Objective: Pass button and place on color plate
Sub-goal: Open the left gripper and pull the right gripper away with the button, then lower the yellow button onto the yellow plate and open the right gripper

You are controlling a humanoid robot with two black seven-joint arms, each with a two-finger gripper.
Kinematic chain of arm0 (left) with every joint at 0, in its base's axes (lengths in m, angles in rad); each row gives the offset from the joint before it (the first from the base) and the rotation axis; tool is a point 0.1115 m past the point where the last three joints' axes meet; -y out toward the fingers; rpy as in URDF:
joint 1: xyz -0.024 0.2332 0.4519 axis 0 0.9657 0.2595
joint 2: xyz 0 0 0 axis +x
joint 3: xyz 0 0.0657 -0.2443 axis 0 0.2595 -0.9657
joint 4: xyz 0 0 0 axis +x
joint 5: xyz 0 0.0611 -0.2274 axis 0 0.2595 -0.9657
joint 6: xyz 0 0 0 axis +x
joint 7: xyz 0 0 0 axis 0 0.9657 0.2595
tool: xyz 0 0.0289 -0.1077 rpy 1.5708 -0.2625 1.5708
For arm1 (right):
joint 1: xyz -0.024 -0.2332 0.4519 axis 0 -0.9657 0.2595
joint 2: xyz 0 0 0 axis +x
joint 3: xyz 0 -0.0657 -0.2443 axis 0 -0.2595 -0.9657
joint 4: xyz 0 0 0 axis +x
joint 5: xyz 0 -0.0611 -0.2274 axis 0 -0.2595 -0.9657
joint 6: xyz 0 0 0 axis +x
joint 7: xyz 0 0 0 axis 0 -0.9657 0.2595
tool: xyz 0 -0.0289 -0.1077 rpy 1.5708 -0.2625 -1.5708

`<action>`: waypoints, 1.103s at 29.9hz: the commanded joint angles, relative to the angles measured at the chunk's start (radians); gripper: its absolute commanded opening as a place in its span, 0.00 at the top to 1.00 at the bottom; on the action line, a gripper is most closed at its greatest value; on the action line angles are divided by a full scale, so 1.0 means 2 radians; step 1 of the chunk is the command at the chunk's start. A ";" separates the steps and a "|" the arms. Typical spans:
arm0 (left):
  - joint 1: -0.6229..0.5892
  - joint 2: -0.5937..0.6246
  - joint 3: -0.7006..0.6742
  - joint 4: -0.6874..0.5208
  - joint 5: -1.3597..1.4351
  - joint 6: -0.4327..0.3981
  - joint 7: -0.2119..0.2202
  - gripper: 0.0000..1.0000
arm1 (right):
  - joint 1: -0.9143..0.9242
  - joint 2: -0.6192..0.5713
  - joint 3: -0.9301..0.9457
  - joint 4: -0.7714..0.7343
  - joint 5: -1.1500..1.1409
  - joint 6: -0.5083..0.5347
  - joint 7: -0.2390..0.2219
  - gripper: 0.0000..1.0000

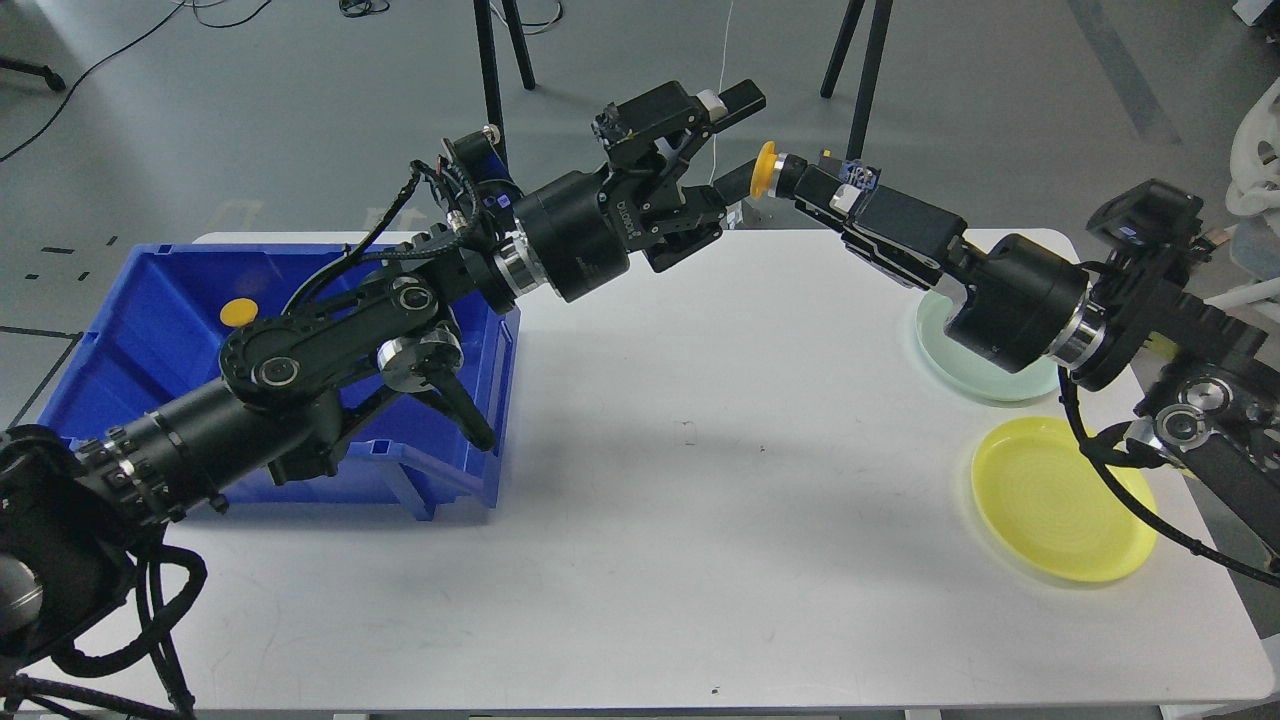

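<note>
A yellow button [765,170] is seen edge-on, pinched in my right gripper [762,176], which is shut on it and holds it high above the table's far edge. My left gripper [726,150] is open just left of the button, its upper finger [738,98] raised above it, and its lower finger is still at the button. A yellow plate [1063,500] lies at the right front of the white table [700,480]. A pale green plate [985,378] lies behind it, partly hidden by my right arm.
A blue bin [150,330] stands at the table's left, with another yellow button [238,312] inside; my left arm crosses over it. Tripod legs [495,60] stand on the floor behind the table.
</note>
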 commanded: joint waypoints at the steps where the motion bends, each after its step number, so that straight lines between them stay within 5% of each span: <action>1: 0.000 -0.001 0.000 0.000 0.000 0.001 0.000 0.22 | -0.011 -0.001 0.027 0.001 0.003 -0.001 0.000 0.93; 13: 0.000 -0.001 0.000 0.000 0.000 0.001 0.000 0.22 | -0.141 0.021 0.168 -0.006 0.147 -0.039 0.000 0.94; 23: 0.000 -0.001 0.000 0.000 -0.004 0.001 0.000 0.22 | -0.237 0.074 0.136 -0.087 0.495 -0.048 0.000 0.94; 33: 0.000 -0.001 0.000 0.001 -0.008 0.001 0.000 0.21 | -0.256 0.085 0.064 -0.144 0.649 -0.053 0.000 0.94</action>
